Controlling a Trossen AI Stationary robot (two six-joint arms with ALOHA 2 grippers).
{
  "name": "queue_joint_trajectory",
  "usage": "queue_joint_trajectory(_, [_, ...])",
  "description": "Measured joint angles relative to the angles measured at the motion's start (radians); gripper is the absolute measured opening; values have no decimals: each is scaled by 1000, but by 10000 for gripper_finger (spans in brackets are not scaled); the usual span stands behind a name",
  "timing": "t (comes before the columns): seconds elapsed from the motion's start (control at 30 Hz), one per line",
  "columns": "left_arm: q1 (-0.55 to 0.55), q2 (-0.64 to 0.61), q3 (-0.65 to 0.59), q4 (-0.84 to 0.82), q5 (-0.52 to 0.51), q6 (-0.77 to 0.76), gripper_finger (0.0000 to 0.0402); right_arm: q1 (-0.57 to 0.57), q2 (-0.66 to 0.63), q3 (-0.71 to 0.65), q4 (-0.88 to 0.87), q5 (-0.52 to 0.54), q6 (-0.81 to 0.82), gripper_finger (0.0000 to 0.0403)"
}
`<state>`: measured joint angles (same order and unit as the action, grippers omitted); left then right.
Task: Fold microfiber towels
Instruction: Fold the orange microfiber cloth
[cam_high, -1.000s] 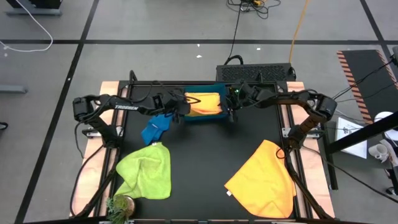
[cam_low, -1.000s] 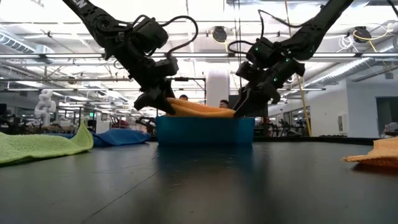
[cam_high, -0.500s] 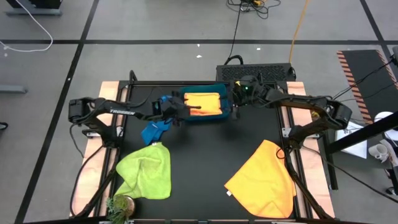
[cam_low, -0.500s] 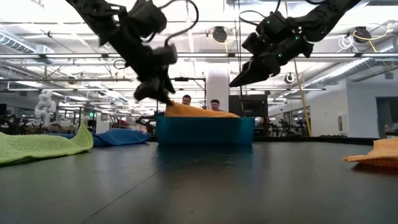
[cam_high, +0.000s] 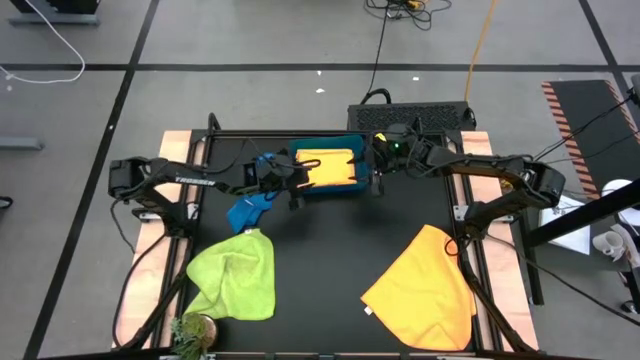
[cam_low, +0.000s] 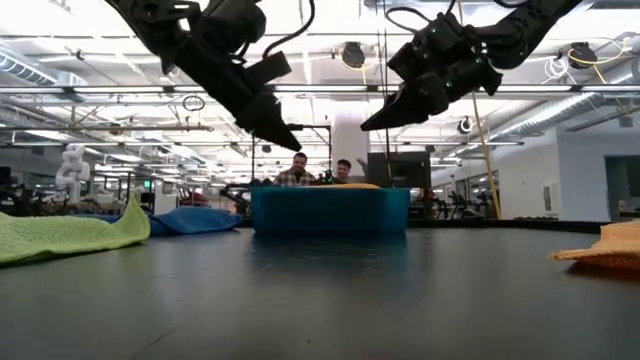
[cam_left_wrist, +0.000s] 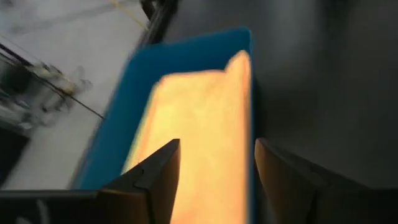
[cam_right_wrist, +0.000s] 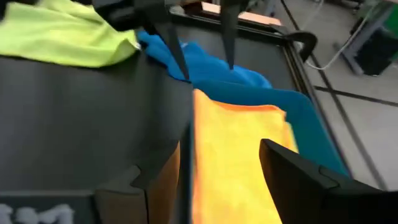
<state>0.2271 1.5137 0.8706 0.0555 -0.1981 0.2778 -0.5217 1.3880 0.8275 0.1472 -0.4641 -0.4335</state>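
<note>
Microfiber towels status, left to right: lime green one (cam_high: 235, 277) and blue one (cam_high: 250, 207) lie crumpled on the table (cam_high: 340, 240), so not done imo. Left gripper (cam_high: 297, 187) hangs open over the bin's (cam_high: 330, 190) left end, holding nothing. Orange towel (cam_high: 328, 166) sits folded flat in the bin, so we count one done. Right gripper (cam_high: 377, 172) is open and empty at the bin's right end. Yellow towel (cam_high: 428, 285) lies loose at the front right, so three left by our count.

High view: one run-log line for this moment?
orange towel: in bin | left gripper: open, above bin | right gripper: open, above bin
</note>
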Motion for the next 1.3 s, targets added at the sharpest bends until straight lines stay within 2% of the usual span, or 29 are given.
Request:
queue_joint_trajectory(0.17, [-31, -5, 1, 77, 98, -97, 172, 13, -52, -25, 17, -113, 85, 212])
queue_joint_trajectory(0.33, [-118, -107, 2, 154, 146, -115, 127, 112, -167, -43, 7, -104, 132, 212])
queue_joint_trajectory(0.47, [-216, -174, 2, 164, 146, -157, 90, 263, -271, -86, -11, 68, 130, 212])
queue_joint_trajectory(0.63, [-350, -162, -2, 160, 108, -196, 45, 469, -366, -191, 4, 295, 162, 212])
queue_joint_trajectory(0.83, [-506, -58, -46, 312, -30, -257, 5, 725, -406, -348, 69, 570, 288, 212])
queue_joint_trajectory(1.0, [-635, -26, -98, 427, -182, -304, 14, 919, -386, -416, 109, 762, 420, 211])
queue_joint_trajectory(1.13, [-726, -24, -140, 425, -297, -393, 20, 1023, -366, -441, 136, 851, 502, 202])
queue_joint_trajectory(1.23, [-775, 0, -181, 437, -354, -490, 18, 1067, -344, -481, 177, 860, 580, 191])
queue_joint_trajectory(1.3, [-806, 31, -213, 466, -397, -516, 14, 1084, -304, -518, 281, 858, 608, 184])
